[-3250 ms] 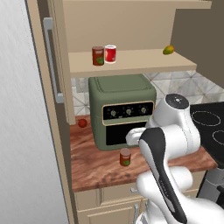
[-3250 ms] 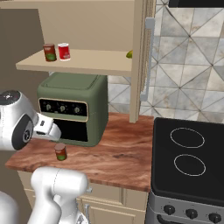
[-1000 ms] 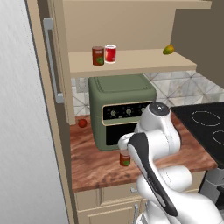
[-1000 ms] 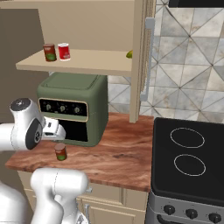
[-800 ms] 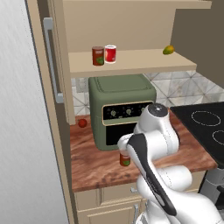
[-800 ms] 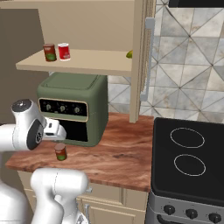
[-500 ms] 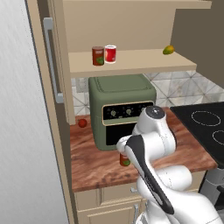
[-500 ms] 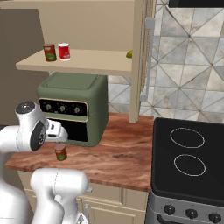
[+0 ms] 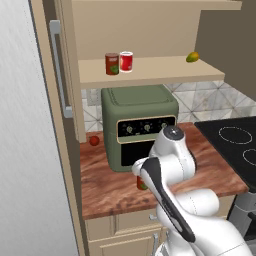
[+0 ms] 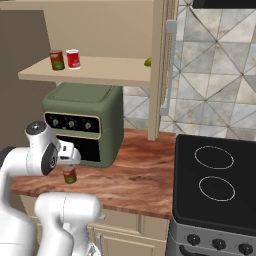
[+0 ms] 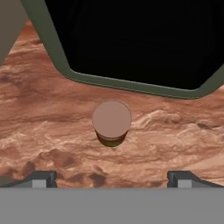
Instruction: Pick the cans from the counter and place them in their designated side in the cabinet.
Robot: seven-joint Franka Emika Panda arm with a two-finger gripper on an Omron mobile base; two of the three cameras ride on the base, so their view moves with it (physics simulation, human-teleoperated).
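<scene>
Green oven (image 9: 140, 125) standing against the tiled wall (image 10: 220, 75), with a row of knobs (image 9: 146, 127) across a cream-edged panel and a dark door (image 11: 131, 39) below. Small red fruit (image 9: 94, 141) lying just left of the oven, near the wall. Yellow-green fruit (image 9: 192, 57) resting far right on the shelf board. Black stovetop (image 10: 215, 185) to the right, marked with two ring burners, with knobs (image 10: 218, 244) along its grey front. Beige drawers (image 9: 120, 230) underneath. Grey panel (image 9: 25, 150) filling the far left.
</scene>
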